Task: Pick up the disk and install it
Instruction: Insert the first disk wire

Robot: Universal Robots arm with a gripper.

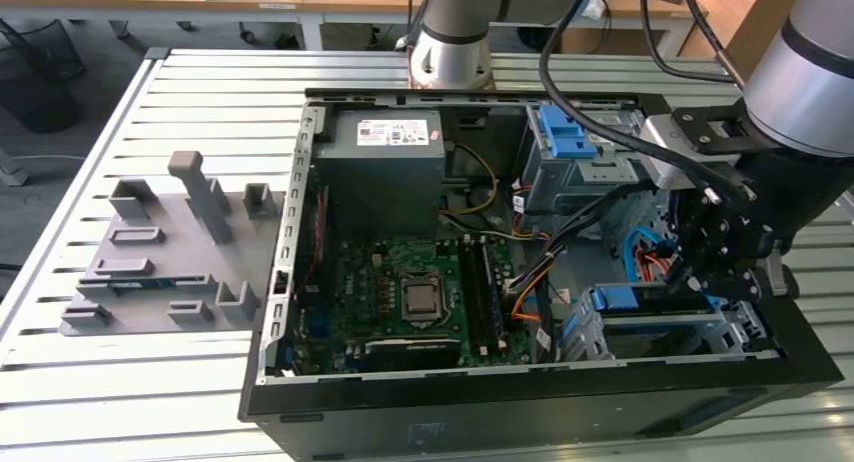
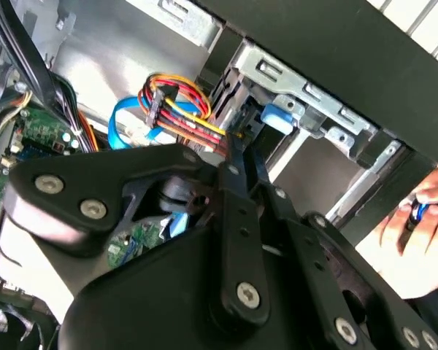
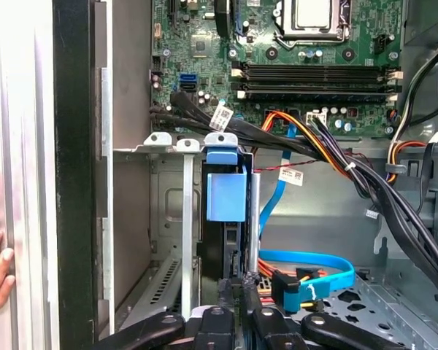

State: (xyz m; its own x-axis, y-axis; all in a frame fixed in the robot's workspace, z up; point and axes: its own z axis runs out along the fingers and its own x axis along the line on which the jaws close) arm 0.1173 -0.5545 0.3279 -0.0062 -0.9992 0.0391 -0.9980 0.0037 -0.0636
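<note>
The open computer case [image 1: 534, 392] lies on the counter [image 1: 80, 382], with the fixture block [image 1: 160, 272] beside it toward the exterior view's left. Inside, the motherboard [image 1: 400, 292] sits below the power supply [image 1: 387, 152]. The disk [image 1: 654, 302] stands in the drive cage [image 1: 694, 337] at the exterior view's right, the gripper [image 1: 707, 277] just above it.

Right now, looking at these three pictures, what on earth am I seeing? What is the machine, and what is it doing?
It is a robot arm working inside an opened computer case that lies on a slatted metal table. One camera looks on from outside; the other two ride near the arm's wrist. The gripper reaches down by the drive cage at the case's corner. In the first wrist view, the disk with its blue bracket stands on edge in that cage, just ahead of the gripper. A grey fixture lies on the table. A person's hand is at the edge.
</note>
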